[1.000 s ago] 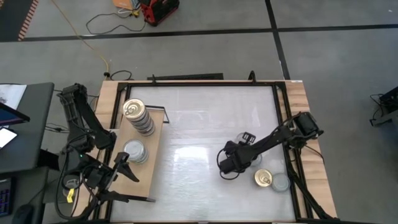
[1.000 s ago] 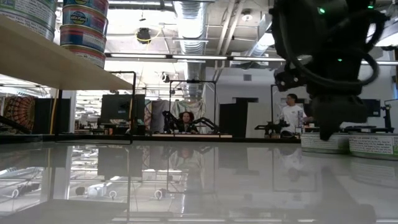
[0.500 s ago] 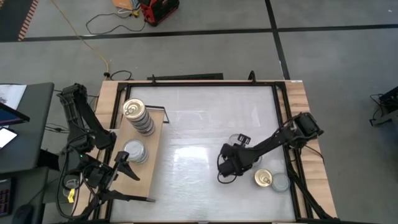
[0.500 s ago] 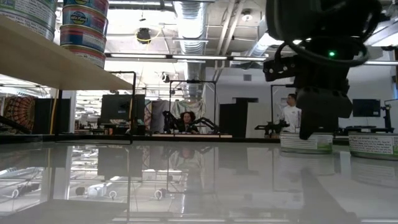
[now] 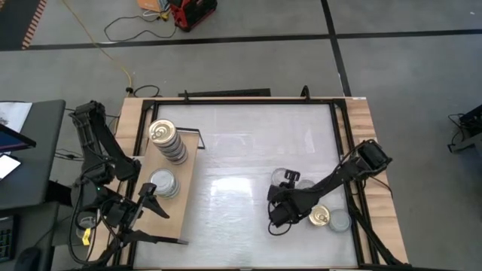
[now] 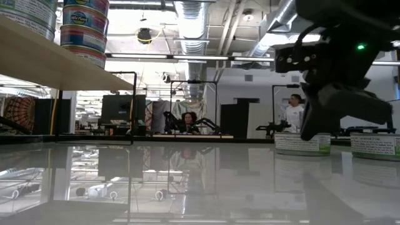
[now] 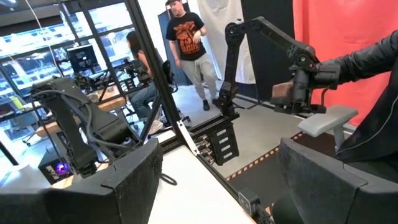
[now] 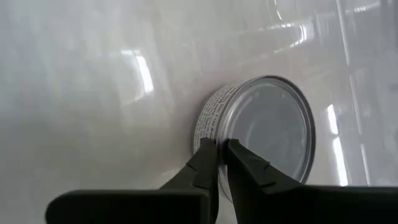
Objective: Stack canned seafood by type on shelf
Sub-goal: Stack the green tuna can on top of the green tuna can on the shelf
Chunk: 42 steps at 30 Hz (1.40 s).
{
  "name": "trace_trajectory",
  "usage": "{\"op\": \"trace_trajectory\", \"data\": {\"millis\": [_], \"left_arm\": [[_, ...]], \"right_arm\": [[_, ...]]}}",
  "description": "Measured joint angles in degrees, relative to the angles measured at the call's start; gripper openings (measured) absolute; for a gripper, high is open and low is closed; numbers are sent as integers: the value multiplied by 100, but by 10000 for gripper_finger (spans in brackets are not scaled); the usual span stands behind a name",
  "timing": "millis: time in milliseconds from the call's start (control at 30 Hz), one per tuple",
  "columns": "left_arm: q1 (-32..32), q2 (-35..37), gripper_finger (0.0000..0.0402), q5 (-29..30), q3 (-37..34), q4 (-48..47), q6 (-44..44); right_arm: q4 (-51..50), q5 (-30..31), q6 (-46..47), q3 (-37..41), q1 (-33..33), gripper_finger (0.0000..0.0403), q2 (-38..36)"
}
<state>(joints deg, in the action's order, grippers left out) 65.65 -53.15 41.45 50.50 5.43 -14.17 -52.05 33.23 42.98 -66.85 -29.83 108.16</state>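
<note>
The canned seafood nearest my right pincer (image 8: 222, 155) was a silver-topped tin (image 8: 261, 134) lying flat on the white surface (image 5: 241, 158). My right pincer was clenched with its two tips pressed together, just over that tin's near rim and gripping nothing. Whether the tips touched the rim I could not tell. In the high view that tin (image 5: 281, 178) sat partly hidden by the arm, with bare surface all round it towards the middle and the left. Beside my right arm lay a gold-topped tin (image 5: 319, 217) and, just past it by the black frame at the right edge, another silver-topped tin (image 5: 340, 220).

Farther across, the shelf (image 5: 172, 218) lay along the left side. It held a tall stack of gold-topped tins (image 5: 167, 141) near its far end and a short stack of silver-topped tins (image 5: 163, 183) nearer its middle. My left pincer (image 5: 151, 202) hung spread wide over the shelf's near half, holding nothing.

A second earlier my right pincer had been over the tin, hiding it; it had since moved a little towards the near side, and the tin partly showed.
</note>
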Motion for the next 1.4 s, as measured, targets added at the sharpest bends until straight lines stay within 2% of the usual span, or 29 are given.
{"op": "trace_trajectory", "data": {"millis": [233,667,933,1033,1167,1300,1400], "left_arm": [[1,0,304,2,0,-8,4],[0,0,304,146,0,-48,-11],[0,0,304,149,0,-48,-13],[2,0,304,149,0,-75,17],[0,0,304,149,0,-165,46],[2,0,304,147,0,-245,152],[2,2,304,149,0,-245,157]], "right_arm": [[460,239,-486,67,-318,56,0],[419,352,-1031,-48,-464,48,7],[278,347,-1167,-480,-61,65,-11],[-168,339,-790,-885,156,82,-11],[-941,-437,-515,-1267,526,101,-33],[-944,-1396,-1020,-1106,998,115,-99],[-877,-1746,-1413,-999,1348,125,-226]]}}
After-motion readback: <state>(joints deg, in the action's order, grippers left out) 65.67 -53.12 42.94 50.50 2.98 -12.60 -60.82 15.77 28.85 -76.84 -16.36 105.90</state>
